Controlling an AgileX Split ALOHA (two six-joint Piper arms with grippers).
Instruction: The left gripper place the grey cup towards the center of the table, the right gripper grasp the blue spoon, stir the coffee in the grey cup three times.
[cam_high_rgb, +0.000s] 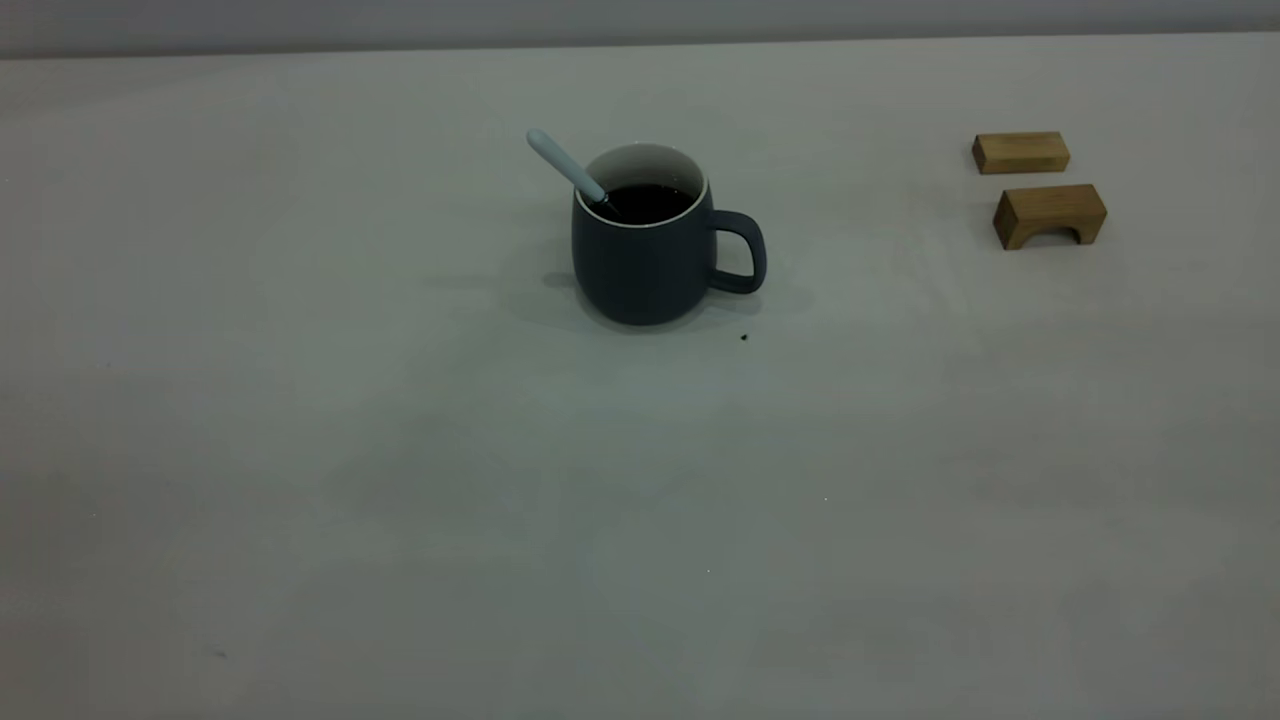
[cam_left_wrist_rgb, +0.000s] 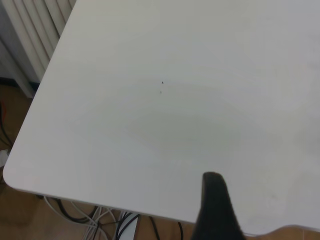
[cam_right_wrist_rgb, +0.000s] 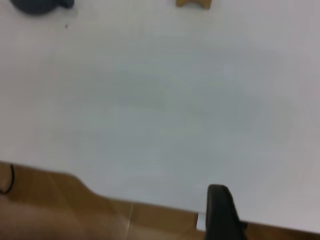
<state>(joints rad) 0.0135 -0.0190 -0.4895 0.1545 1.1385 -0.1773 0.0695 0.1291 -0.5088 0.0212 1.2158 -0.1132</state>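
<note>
The grey cup (cam_high_rgb: 645, 245) stands mid-counter (cam_high_rgb: 400, 480) with the blue spoon (cam_high_rgb: 566, 166) leaning in the coffee (cam_high_rgb: 648, 202), handle tilted toward the left arm's side, both pincers far off at the counter's edge, grip unreadable.

The wide off-white matte surface (cam_high_rgb: 400, 520) lies open across its whole near half and its left side, with nothing standing there to block a pass. The one obstacle near the middle is the rounded dark slate-grey mug (cam_high_rgb: 640, 262), upright, its loop handle jutting toward the right. A slim spoon with a pale blue handle (cam_high_rgb: 566, 167) leans out over the mug's left rim, slanting up and leftward, so that side is partly barred above the rim. Far right, well apart from the mug, sit two small wooden blocks: a flat rectangular one (cam_high_rgb: 1021, 152) and, just in front, an arched one (cam_high_rgb: 1049, 215). Between mug and blocks the surface is open.
</note>
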